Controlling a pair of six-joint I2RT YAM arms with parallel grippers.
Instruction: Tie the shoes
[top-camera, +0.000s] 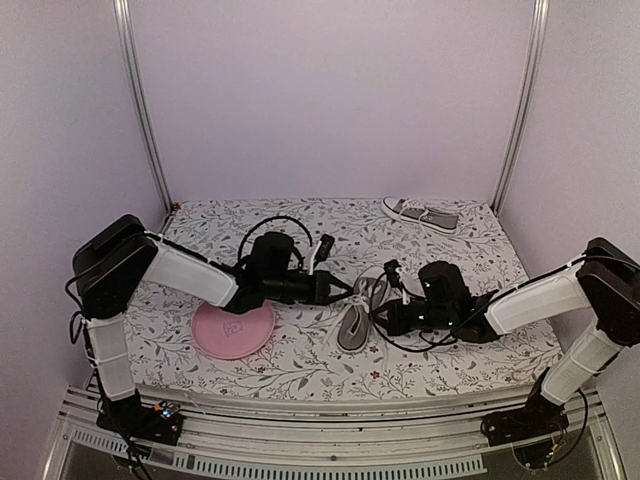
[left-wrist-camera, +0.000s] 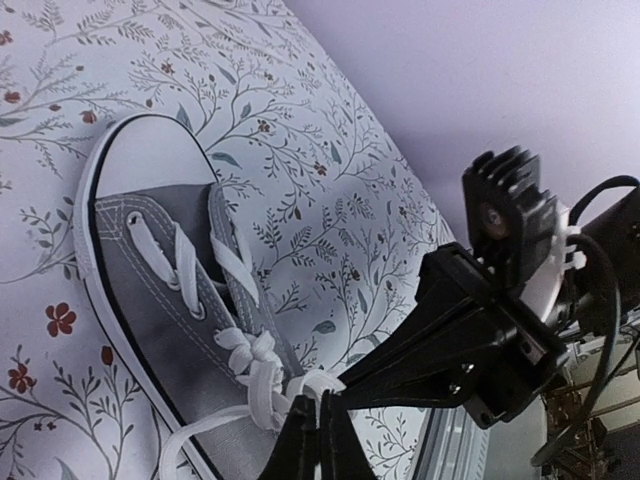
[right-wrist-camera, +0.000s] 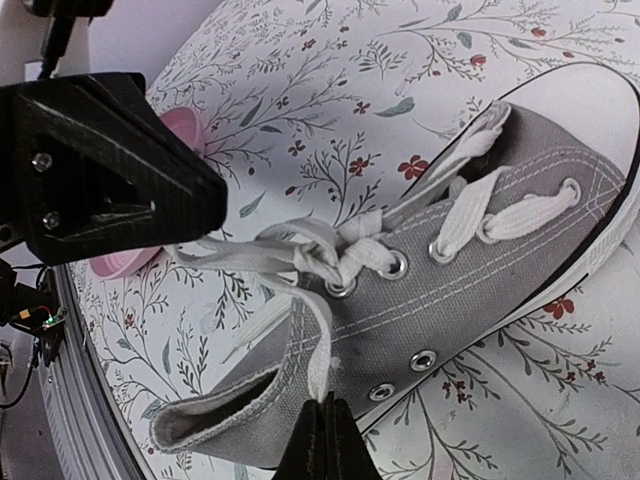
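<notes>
One grey shoe (top-camera: 356, 318) lies mid-table between both arms, its white toe cap pointing toward the back edge. Its white laces cross in a knot (right-wrist-camera: 345, 255) over the top eyelets. My left gripper (left-wrist-camera: 320, 408) is shut on a lace loop (left-wrist-camera: 318, 384) just beside the knot (left-wrist-camera: 250, 362). My right gripper (right-wrist-camera: 325, 408) is shut on the other lace strand (right-wrist-camera: 320, 345), which runs down over the shoe's side (right-wrist-camera: 470, 270). In the top view the left gripper (top-camera: 348, 290) and right gripper (top-camera: 377, 314) sit close together over the shoe's opening. The second shoe (top-camera: 422, 214) lies at the back right.
A round pink plate (top-camera: 232, 331) lies under the left forearm, left of the shoe; its edge (right-wrist-camera: 183, 128) shows behind the left gripper's body (right-wrist-camera: 100, 165). The floral cloth (top-camera: 300, 370) covers the table. Metal frame posts (top-camera: 145, 110) stand at the back corners.
</notes>
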